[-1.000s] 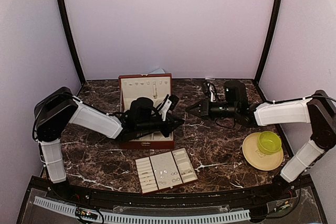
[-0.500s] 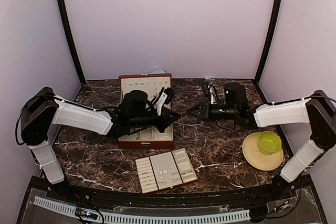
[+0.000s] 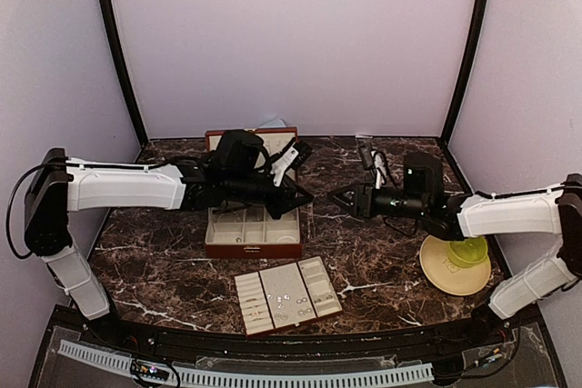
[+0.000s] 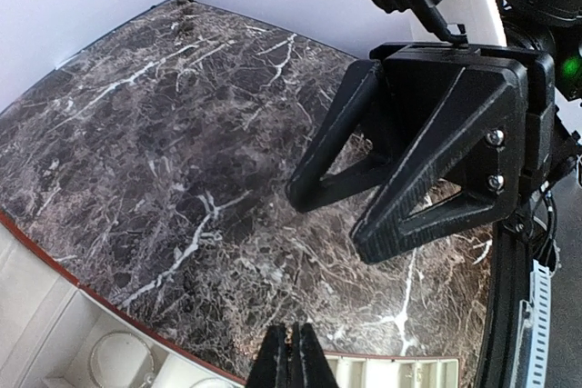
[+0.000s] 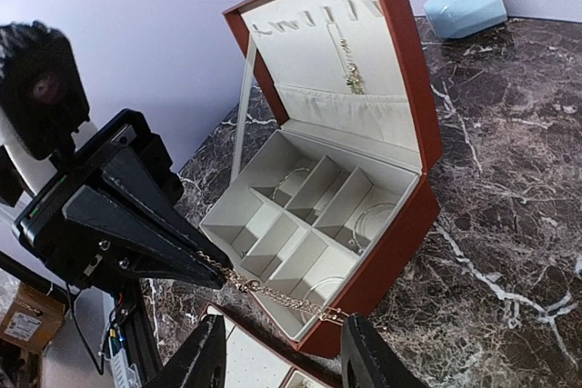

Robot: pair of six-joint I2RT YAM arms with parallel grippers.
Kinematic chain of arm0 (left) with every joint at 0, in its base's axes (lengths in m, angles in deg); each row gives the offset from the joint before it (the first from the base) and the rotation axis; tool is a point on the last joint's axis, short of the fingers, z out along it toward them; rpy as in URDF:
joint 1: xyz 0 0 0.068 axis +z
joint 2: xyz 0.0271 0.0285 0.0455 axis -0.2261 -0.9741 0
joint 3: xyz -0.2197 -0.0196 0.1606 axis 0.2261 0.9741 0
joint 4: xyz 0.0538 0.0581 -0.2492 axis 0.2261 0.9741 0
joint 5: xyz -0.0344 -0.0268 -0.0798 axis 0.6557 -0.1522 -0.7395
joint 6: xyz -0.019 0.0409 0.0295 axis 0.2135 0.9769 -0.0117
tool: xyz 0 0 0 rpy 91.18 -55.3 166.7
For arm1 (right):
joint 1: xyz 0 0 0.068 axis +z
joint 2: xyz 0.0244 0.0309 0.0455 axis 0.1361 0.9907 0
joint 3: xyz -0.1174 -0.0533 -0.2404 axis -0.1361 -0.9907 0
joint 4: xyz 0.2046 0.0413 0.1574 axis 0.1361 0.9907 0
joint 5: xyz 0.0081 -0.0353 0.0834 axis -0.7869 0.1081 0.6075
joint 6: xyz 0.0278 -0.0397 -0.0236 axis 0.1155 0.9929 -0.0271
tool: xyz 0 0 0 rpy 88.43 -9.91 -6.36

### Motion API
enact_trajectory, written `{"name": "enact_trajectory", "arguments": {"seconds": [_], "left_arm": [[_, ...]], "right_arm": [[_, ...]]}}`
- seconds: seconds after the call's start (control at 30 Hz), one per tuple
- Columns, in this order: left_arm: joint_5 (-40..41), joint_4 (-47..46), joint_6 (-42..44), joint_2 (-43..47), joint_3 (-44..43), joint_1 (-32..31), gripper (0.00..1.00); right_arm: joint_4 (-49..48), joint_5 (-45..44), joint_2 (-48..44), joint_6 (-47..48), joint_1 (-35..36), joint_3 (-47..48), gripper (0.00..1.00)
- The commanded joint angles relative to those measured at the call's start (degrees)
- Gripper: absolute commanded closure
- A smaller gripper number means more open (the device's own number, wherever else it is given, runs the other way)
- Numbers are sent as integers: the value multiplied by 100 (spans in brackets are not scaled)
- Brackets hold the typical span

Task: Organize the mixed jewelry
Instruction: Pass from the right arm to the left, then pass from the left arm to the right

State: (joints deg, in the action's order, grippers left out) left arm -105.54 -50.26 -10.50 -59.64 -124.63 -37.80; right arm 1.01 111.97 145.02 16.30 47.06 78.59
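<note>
Two grippers face off: your left gripper [image 5: 214, 261] pinches a gold chain [image 5: 273, 293] over the box [image 5: 400, 115]; your right gripper [image 4: 350, 220] gapes, released.

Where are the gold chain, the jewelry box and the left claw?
gold chain [image 5: 273, 294], right wrist view, mid-span.
jewelry box [image 5: 400, 233], right wrist view, red-brown outer wall.
left claw [image 5: 195, 265], right wrist view, fingertips.

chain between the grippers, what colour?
Gold; the chain shows best in the right wrist view, running from the left gripper.
</note>
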Motion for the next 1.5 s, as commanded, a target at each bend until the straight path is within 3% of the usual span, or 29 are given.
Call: {"name": "enact_trajectory", "arguments": {"seconds": [0.0, 0.2, 0.5, 0.93, 1.47], "left_arm": [[-704, 1221, 193, 243, -378, 81, 100], [-1193, 1930, 333, 223, -763, 201, 100], [-1274, 2601, 562, 217, -1067, 281, 100], [-1269, 2621, 529, 273, -1053, 292, 100], [-1302, 2602, 496, 339, -1016, 291, 100]], "right_arm": [[-377, -768, -207, 495, 403, -272, 56], [-925, -1737, -261, 646, 964, -612, 59], [-1036, -2305, -123, 819, 1456, -620, 62], [-958, -2634, 577, 1071, 1929, -77, 68], [-981, -2861, 938, 1127, 1971, 124, 72]]}}
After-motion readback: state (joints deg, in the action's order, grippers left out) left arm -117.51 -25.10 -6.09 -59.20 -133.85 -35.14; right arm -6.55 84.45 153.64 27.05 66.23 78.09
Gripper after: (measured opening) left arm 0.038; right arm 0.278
